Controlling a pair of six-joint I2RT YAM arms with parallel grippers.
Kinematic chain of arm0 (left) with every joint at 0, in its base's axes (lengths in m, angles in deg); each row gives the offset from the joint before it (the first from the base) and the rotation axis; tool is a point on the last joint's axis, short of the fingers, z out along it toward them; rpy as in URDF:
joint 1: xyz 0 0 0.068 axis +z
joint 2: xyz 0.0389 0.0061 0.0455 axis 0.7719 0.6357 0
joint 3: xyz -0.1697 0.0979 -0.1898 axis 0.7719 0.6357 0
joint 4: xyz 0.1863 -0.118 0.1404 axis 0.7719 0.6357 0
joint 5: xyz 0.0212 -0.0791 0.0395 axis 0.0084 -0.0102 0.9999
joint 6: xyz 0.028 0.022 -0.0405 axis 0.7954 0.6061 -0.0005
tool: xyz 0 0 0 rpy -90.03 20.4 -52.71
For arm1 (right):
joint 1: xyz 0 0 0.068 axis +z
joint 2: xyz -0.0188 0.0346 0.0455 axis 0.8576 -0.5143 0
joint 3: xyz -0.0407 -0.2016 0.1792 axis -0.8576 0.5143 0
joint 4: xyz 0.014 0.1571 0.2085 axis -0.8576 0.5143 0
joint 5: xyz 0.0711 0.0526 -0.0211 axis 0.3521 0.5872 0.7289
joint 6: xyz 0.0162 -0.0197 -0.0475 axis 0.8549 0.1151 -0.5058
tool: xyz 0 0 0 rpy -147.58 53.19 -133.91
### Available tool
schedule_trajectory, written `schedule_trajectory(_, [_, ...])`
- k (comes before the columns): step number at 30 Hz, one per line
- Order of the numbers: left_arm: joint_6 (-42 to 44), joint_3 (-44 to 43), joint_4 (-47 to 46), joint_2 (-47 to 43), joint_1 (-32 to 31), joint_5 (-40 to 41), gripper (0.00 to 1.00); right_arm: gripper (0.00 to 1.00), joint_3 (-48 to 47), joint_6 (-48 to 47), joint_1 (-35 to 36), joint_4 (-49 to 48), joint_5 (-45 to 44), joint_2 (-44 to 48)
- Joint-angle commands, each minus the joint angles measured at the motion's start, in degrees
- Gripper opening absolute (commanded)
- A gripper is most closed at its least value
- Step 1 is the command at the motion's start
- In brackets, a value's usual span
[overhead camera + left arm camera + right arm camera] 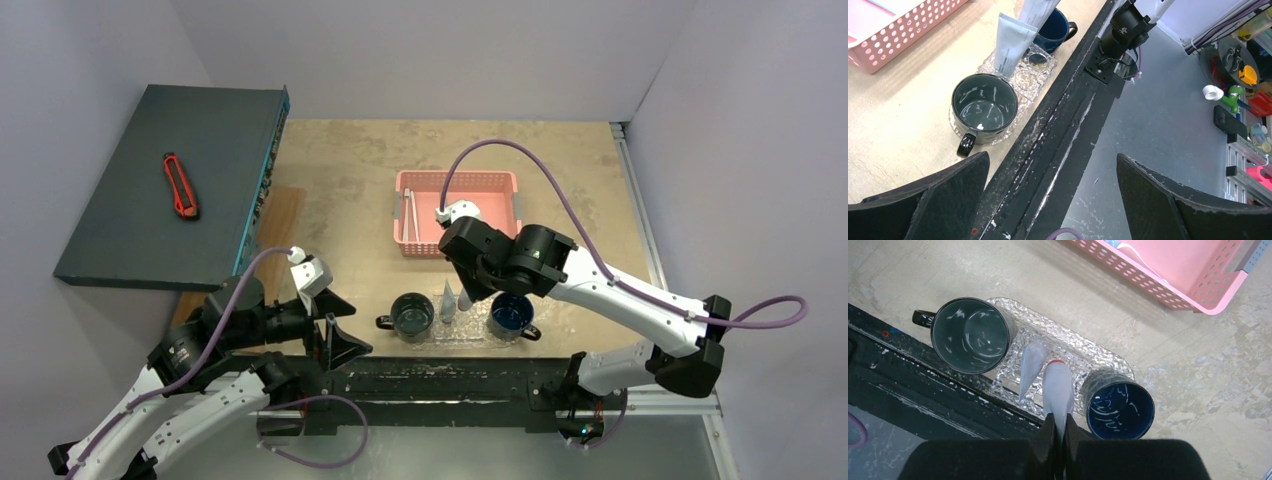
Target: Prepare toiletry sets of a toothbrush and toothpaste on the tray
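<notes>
The clear bumpy tray lies near the front edge, with a dark green mug on its left end and a blue mug on its right end. A silvery tube stands on the tray between them. My right gripper is shut on a second tube, held red cap down over the tray's middle, beside the blue mug. My left gripper is open and empty over the black rail, left of the green mug. Pale toothbrushes lie in the pink basket.
The pink basket stands just behind the tray. A dark flat box with a red utility knife sits raised at the back left. A black mounting rail runs along the near edge.
</notes>
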Motion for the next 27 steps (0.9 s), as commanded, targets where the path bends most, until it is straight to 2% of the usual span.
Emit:
schedule_trajectory(1, [-0.4, 0.1, -1.2, -0.4, 0.1, 0.2, 0.97, 0.00, -0.9, -0.7, -0.6, -2.5, -1.5, 0.4])
schedule_trajectory(27, [-0.1, 0.0, -1.1, 0.4, 0.1, 0.4, 0.98, 0.00, 4.8, -1.9, -1.9, -5.6, 0.0, -0.6])
